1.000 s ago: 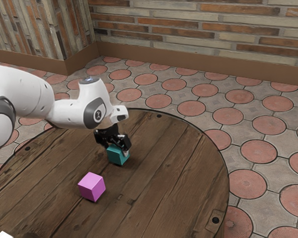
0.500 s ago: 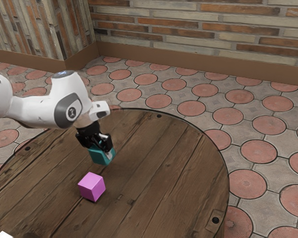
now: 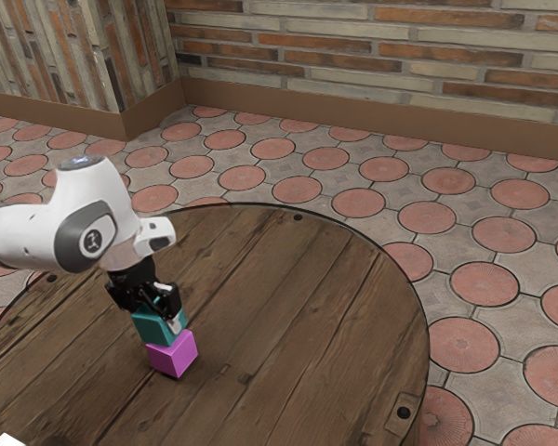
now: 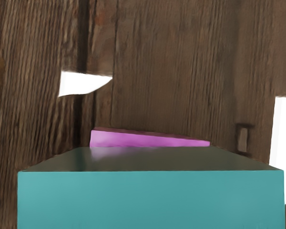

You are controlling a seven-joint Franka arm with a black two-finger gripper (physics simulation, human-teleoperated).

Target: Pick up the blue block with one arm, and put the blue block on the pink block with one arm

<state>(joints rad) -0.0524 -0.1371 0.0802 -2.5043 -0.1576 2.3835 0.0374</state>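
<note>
The teal-blue block (image 3: 156, 326) is held between the black fingers of my gripper (image 3: 158, 316), which is shut on it. It sits right on top of the pink block (image 3: 173, 354), offset a little toward the exterior view's left; I cannot tell whether the two touch. The pink block rests on the round wooden table (image 3: 288, 307). In the wrist view the teal-blue block (image 4: 150, 195) looms just under my hand, and a strip of the pink block (image 4: 143, 139) shows beyond its far edge.
The round table's rim (image 3: 418, 307) curves along the exterior view's right, with tiled floor (image 3: 465, 223) beyond. A small white object (image 3: 5, 439) lies at the table's lower left edge. Brick walls stand at the back.
My arm has swung toward the exterior view's left and down, carrying the blue block from mid-table to directly above the pink block. The pink block has not moved.
</note>
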